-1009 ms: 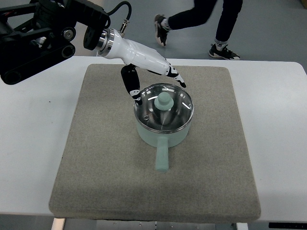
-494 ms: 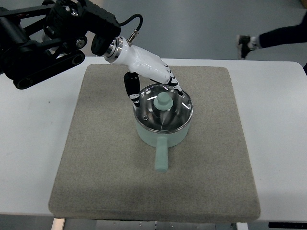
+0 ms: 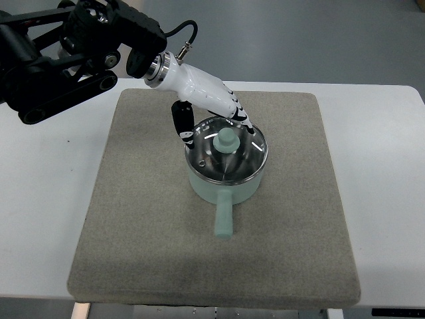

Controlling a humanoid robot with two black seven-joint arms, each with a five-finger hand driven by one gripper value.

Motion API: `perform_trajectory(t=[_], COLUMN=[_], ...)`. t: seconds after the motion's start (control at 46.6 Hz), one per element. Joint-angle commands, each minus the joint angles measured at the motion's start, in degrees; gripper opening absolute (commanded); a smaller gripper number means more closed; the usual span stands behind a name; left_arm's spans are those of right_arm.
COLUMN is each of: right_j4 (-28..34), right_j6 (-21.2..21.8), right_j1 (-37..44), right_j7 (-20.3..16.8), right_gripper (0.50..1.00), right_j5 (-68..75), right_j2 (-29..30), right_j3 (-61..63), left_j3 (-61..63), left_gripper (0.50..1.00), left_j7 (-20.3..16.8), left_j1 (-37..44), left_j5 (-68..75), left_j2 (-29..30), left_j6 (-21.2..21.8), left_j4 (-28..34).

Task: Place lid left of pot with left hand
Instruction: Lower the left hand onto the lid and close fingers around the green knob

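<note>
A pale green pot (image 3: 226,181) with a long handle (image 3: 224,219) pointing toward the near edge stands in the middle of the grey mat (image 3: 133,219). A glass lid (image 3: 226,155) with a green knob (image 3: 226,140) sits on it. My left hand (image 3: 211,119), white with black fingertips, comes in from the upper left and hovers over the lid's far left rim. Its thumb (image 3: 182,123) hangs down at the pot's left side and its fingers (image 3: 240,117) reach over the rim toward the knob. The fingers are spread and hold nothing.
The mat lies on a white table (image 3: 378,173). The black left arm (image 3: 66,53) crosses the upper left corner. Grey floor shows beyond the table's far edge.
The left hand came lower and closer to the lid's knob over the last second. A person walking past at the far side has left the view.
</note>
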Motion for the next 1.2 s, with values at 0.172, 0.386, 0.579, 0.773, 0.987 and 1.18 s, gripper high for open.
perform_trajectory(t=[0.172, 0.386, 0.579, 0.773, 0.987, 1.18], right_j4=[-0.02, 0.07, 0.07, -0.02, -0.02, -0.02], right_j6=[0.0, 0.0, 0.0, 0.0, 0.0, 0.0], right_j1=[0.0, 0.0, 0.0, 0.0, 0.0, 0.0], right_j7=[0.0, 0.0, 0.0, 0.0, 0.0, 0.0], right_gripper=[0.921, 0.921, 0.921, 0.921, 0.921, 0.921], right_j5=[0.01, 0.01, 0.01, 0.01, -0.07, 0.01], right_j2=[0.0, 0.0, 0.0, 0.0, 0.0, 0.0], right_j3=[0.02, 0.02, 0.02, 0.02, 0.02, 0.02], left_j3=[0.39, 0.48, 0.56, 0.48, -0.31, -0.58], left_gripper=[0.984, 0.975, 0.962, 0.808, 0.782, 0.782], left_j7=[-1.41, -0.8, -0.36, -0.36, -0.36, -0.45], left_j1=[0.27, 0.27, 0.45, 0.63, 0.89, 0.89], left_j5=[0.69, 1.04, 1.04, 2.45, 2.36, 2.36], left_j2=[-0.06, -0.67, -1.82, -2.69, -2.78, -2.96], left_j6=[0.0, 0.0, 0.0, 0.0, 0.0, 0.0], left_j4=[0.24, 2.7, 4.46, 4.46, 4.46, 4.55])
